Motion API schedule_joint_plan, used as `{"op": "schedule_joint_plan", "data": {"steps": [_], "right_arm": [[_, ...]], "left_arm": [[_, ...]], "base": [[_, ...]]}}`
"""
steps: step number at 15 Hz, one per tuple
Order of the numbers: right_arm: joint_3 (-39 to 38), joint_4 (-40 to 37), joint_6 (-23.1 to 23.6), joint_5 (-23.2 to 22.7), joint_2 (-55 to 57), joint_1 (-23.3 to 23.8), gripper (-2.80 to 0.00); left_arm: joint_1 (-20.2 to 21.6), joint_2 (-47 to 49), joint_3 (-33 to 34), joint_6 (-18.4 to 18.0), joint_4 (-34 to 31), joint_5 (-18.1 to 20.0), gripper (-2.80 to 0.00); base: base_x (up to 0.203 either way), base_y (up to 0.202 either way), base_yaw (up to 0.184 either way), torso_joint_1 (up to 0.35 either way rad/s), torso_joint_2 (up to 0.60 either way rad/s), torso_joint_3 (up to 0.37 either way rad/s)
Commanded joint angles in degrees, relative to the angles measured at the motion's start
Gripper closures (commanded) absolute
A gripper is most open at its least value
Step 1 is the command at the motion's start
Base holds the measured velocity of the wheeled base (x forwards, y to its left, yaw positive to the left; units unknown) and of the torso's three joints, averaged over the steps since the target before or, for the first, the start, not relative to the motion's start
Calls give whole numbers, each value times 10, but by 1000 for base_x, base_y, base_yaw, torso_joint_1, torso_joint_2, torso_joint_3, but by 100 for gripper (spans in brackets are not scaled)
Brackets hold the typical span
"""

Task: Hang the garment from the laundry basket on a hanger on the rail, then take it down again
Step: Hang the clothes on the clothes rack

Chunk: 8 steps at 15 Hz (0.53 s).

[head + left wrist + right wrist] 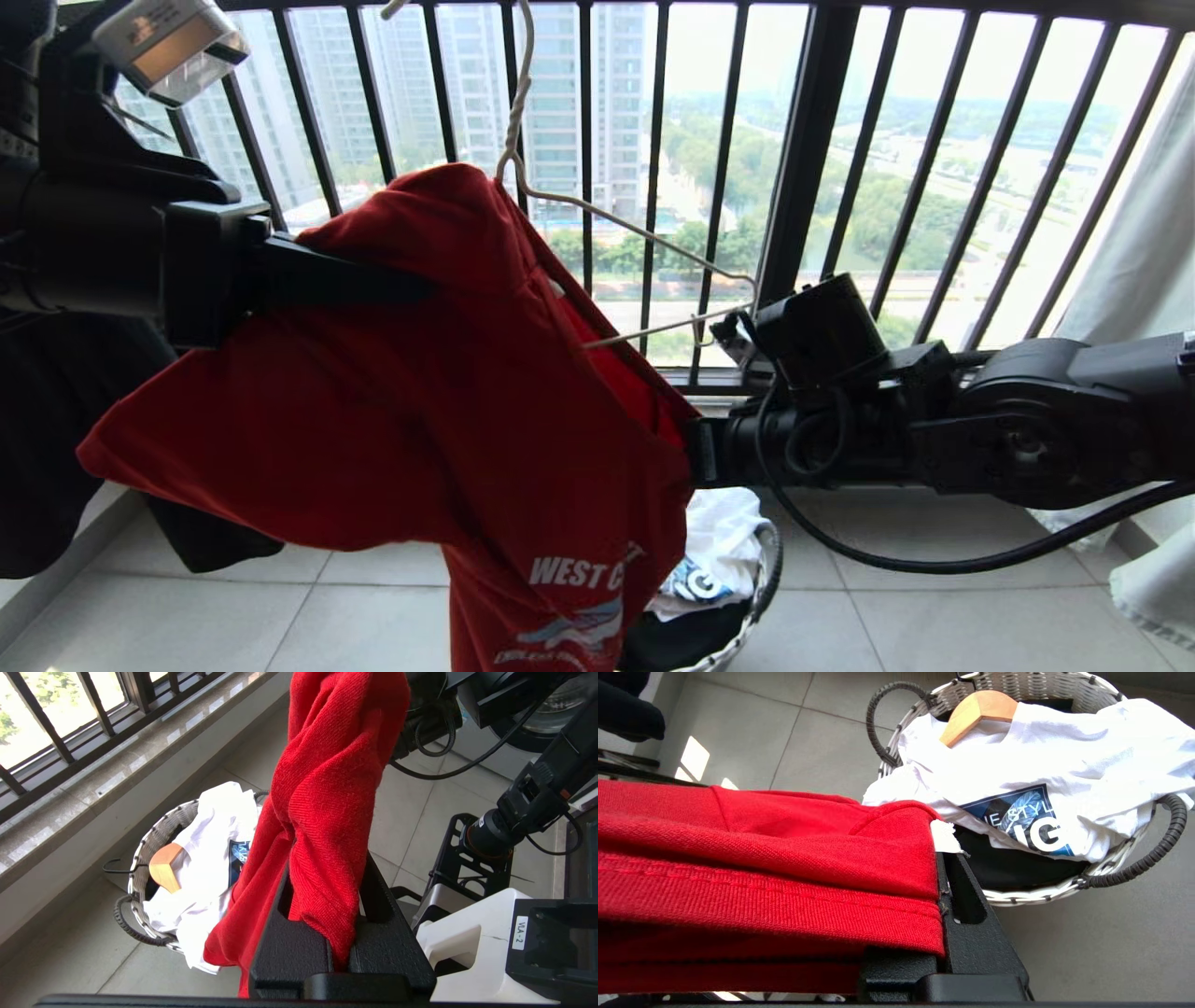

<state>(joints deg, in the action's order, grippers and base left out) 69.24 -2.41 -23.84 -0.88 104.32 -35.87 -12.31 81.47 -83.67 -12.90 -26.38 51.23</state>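
The red garment (420,420) hangs bunched over the left half of the white wire hanger (644,233). The hanger's neck runs up out of the head view and its right half is bare. The rail is out of view. My left gripper (425,285) comes in from the left and is shut on a fold of the garment (327,788); the cloth sits pinched between its black fingers (378,896). Coming from the right, my right gripper (693,448) is shut on the garment's edge (761,858). The laundry basket (761,597) stands on the floor below.
In the basket (1045,896) lie a white printed T-shirt (1064,765), dark cloth and a wooden hanger (976,714). The dark barred balcony railing (803,159) runs behind the hanger. A black garment (56,448) hangs at the left, pale cloth (1148,252) at the right.
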Motion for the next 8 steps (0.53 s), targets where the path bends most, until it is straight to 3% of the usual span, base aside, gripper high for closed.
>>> {"op": "schedule_joint_plan", "data": {"steps": [1, 8], "right_arm": [[2, 1, -1, -1, -7, 21, 0], [39, -1, 14, -16, 0, 64, 0]], "left_arm": [[1, -7, 6, 0, -2, 3, 0], [0, -39, 34, -4, -2, 6, 0]], "base": [[0, 0, 0, 0, 0, 0], [0, 0, 0, 0, 0, 0]]}}
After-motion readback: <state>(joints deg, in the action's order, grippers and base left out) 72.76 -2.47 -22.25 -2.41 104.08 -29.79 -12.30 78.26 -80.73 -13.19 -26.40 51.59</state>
